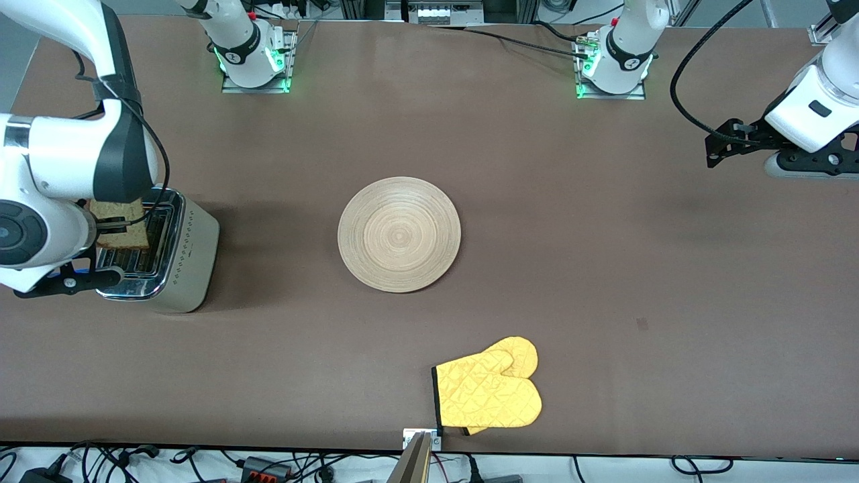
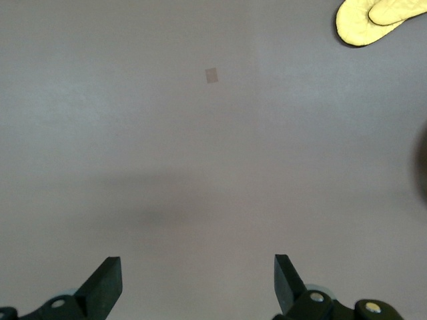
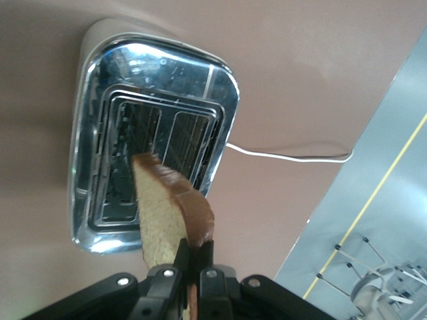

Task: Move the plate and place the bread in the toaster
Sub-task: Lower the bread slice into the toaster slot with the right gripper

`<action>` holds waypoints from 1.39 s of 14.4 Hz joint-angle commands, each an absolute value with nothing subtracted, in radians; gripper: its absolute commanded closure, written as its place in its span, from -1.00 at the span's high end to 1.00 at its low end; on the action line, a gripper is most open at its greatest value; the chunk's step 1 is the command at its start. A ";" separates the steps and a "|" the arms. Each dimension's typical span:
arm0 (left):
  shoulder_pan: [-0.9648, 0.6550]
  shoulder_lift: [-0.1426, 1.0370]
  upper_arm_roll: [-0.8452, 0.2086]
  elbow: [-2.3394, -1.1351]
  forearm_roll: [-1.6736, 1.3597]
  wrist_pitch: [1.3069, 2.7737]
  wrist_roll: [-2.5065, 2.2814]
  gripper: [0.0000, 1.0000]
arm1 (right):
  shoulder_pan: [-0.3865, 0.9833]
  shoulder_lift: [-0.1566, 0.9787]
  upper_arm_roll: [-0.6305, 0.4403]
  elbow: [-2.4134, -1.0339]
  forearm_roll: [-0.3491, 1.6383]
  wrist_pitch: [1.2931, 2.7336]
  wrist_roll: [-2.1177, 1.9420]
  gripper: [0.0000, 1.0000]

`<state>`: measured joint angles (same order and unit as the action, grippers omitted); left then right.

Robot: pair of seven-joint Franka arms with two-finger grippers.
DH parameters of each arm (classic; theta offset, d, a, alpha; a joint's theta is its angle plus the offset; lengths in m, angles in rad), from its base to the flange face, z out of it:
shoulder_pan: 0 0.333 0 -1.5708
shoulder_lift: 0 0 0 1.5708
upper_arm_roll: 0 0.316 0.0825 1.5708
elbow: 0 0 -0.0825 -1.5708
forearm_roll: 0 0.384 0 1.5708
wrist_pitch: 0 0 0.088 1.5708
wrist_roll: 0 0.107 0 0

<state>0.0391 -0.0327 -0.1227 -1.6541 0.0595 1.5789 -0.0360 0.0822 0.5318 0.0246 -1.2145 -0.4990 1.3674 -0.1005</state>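
You had the right gripper (image 3: 189, 267) clamped on the bread (image 3: 163, 213), holding it on edge over the toaster (image 1: 176, 265), which stood at the right arm's end of the table, at about nine o'clock from the plate (image 1: 399, 233). To do this step well, you needed to line the slice up with one slot before lowering: in the right wrist view its lower edge hung above the slots but ran at a slight angle to them, so a small twist of the wrist looked called for. I judged that a straight, slow descent would keep the crust from catching on the chrome rim.

The slice stood upright, its faces turned sideways, its long axis running roughly along the toaster's length, which pointed from about one toward seven o'clock in the front view.

The plate lay flat mid-table. The left gripper (image 2: 197, 283) waited with its fingers spread wide, holding nothing, over bare table at the left arm's end.
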 commanded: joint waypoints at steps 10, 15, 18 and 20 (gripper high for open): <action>0.041 -0.029 -0.126 -1.631 0.055 1.568 -0.046 1.00 | 0.090 0.646 0.028 -1.126 -0.520 1.447 -0.055 -1.00; 0.041 -0.028 -0.127 -1.606 0.057 1.563 -0.046 1.00 | 0.089 0.663 0.029 -1.121 -0.508 1.482 -0.055 -1.00; 0.037 -0.026 -0.127 -1.605 0.057 1.563 -0.046 1.00 | 0.081 0.661 0.031 -1.121 -0.463 1.473 -0.057 -0.82; 0.037 -0.025 -0.127 -1.605 0.057 1.565 -0.046 1.00 | 0.087 0.657 0.029 -1.121 -0.454 1.468 -0.057 -0.44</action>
